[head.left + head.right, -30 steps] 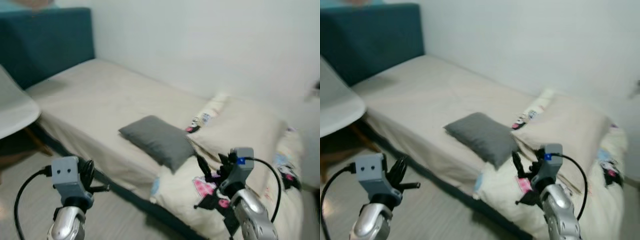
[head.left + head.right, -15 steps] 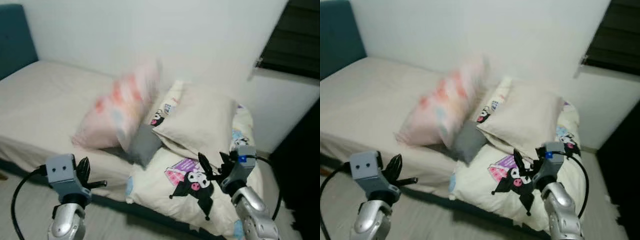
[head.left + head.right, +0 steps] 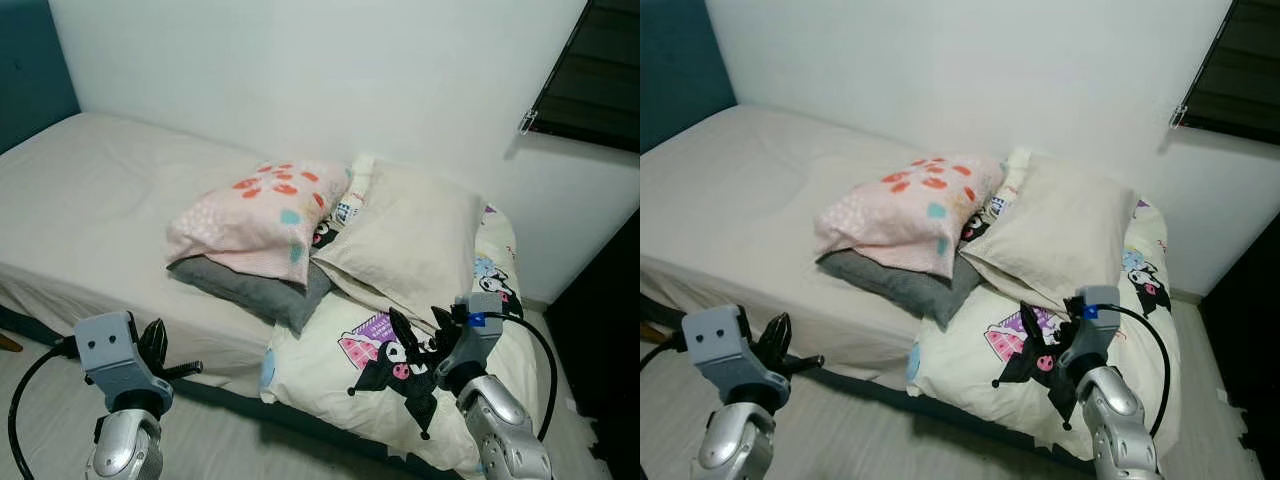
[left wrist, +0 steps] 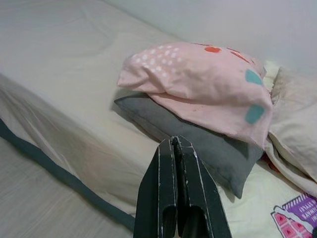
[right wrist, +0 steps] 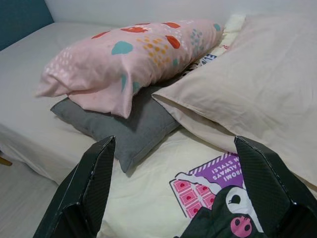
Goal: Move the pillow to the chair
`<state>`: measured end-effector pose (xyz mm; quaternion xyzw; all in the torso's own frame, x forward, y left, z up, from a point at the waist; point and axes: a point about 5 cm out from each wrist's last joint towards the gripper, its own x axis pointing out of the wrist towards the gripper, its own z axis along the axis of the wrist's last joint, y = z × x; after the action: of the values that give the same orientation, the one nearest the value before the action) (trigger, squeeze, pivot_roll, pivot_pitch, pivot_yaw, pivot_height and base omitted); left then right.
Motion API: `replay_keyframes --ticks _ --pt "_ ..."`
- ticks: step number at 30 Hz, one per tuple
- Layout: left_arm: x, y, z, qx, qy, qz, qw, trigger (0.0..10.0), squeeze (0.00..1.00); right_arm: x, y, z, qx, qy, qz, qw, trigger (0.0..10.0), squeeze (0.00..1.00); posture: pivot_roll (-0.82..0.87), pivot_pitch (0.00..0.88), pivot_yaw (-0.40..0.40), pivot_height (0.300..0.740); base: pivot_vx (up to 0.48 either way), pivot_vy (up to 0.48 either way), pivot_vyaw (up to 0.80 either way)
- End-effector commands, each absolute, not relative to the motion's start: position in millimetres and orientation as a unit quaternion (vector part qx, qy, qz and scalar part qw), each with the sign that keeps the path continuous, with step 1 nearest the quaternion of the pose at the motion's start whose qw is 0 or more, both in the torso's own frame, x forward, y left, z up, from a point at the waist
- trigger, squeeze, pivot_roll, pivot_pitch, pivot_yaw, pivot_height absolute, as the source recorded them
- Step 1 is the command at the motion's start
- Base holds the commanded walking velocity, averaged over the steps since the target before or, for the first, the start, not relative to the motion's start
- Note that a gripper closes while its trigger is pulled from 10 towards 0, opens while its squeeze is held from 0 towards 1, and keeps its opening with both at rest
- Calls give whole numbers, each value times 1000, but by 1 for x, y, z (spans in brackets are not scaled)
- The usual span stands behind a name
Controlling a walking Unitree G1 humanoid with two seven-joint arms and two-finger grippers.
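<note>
A pink pillow (image 3: 260, 212) with red and teal spots lies on top of a flat grey pillow (image 3: 258, 292) in the middle of the bed (image 3: 90, 200). A large beige pillow (image 3: 410, 245) leans beside them toward the wall. My left gripper (image 3: 178, 356) hovers low in front of the bed's near edge, its fingers (image 4: 168, 168) pressed together and holding nothing. My right gripper (image 3: 415, 335) hangs over the cartoon-print duvet (image 3: 330, 375), its fingers (image 5: 94, 178) spread wide, and the pillows lie a short way ahead of it.
A white wall runs behind the bed. A blue headboard (image 3: 28, 55) stands at the far left, and a dark window (image 3: 590, 70) sits at the upper right. Light wood floor (image 3: 230, 440) lies before the bed, with a dark gap at the right.
The camera has swung right, so the white chair has left the view. The pink pillow, blurred in the air half a second ago, now rests on the grey pillow. Both grippers have shifted a little.
</note>
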<state>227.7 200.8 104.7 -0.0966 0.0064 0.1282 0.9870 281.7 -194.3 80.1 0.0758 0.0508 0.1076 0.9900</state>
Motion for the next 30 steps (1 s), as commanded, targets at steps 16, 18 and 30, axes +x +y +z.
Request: replay_keyframes --ticks 16,18,30 --pt "231 263 88 -50 27 223 973 10000 0 315 -210 93 25 74 120 990 10000 0 -73 0 -111 740 148 0 0" --pt "229 266 87 -48 28 229 972 10000 0 317 -210 96 15 68 129 989 10000 0 -73 0 -111 740 405 0 0" --pt "235 267 90 -47 13 230 972 10000 0 321 -197 117 -112 28 235 965 10000 0 -76 0 -109 740 414 0 533"
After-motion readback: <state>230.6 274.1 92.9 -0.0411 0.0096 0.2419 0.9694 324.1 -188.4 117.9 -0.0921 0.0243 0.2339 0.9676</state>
